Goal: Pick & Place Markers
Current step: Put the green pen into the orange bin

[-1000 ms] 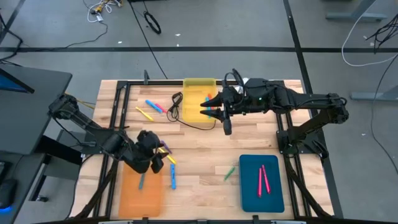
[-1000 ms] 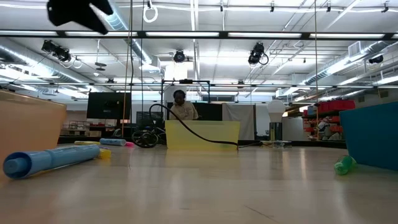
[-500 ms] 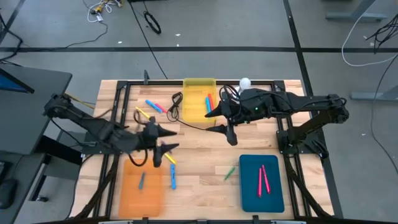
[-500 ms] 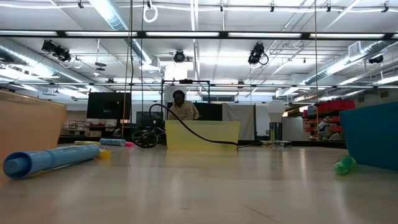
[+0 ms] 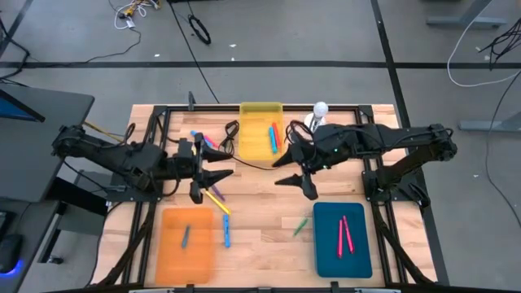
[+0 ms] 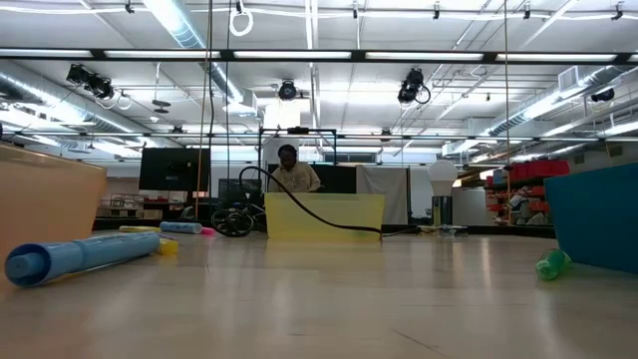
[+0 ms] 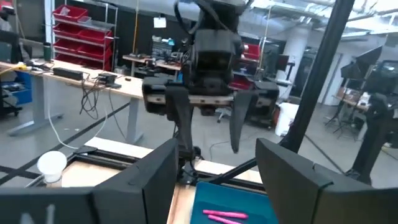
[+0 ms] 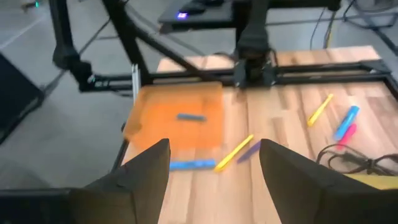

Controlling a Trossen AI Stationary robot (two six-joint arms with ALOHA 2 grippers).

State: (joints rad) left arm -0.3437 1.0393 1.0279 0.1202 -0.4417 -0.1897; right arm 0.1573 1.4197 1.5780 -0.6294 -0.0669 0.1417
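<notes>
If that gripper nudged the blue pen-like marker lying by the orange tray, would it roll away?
Probably. The blue marker looks round and smooth in the low view, lying on flat wooden tabletop, so a sideways nudge likely rolls it. Being thin and short, it is probably light and stiff.

A wooden table (image 5: 260, 236) fills the middle of the high view, with a black frame along its edges. A yellow tray (image 5: 253, 140) stands at the top centre of the table. An orange tray (image 5: 186, 259) lies at the lower left and a teal tray (image 5: 328, 244) at the lower right. A thin black cable (image 5: 244, 159) runs over the wood just beside the yellow tray. In the low view a person (image 6: 290, 170) shows behind the yellow tray.
</notes>
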